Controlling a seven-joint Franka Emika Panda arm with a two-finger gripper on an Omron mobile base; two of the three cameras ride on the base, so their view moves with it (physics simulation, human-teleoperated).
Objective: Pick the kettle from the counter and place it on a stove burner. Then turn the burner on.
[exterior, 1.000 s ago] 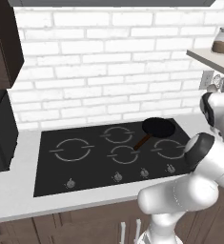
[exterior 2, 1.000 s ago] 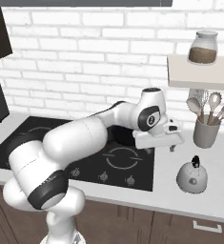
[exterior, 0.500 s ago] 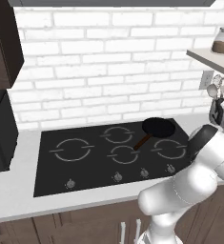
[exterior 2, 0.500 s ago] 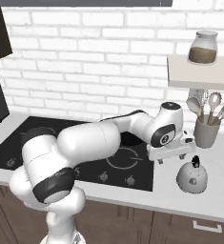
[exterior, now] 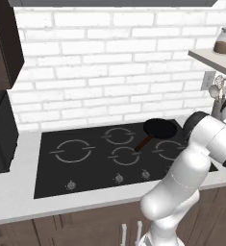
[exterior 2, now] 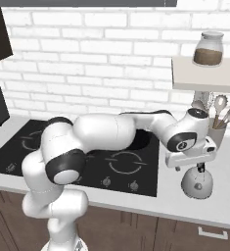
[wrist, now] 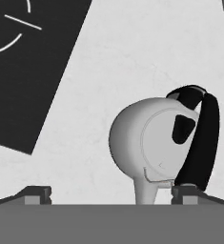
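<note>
Kettle (wrist: 154,143) on counter (wrist: 132,57), just below spread jaws (untouched); stove (wrist: 32,71) beside.

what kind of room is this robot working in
A home-style kitchen, rendered: a black glass stove set into a light counter over dark wood cabinets, a frying pan on it, a kettle beside it, and a white brick wall behind.

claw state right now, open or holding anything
Claw: open, holding nothing, fingertips spread wide above the kettle on the counter.
</note>
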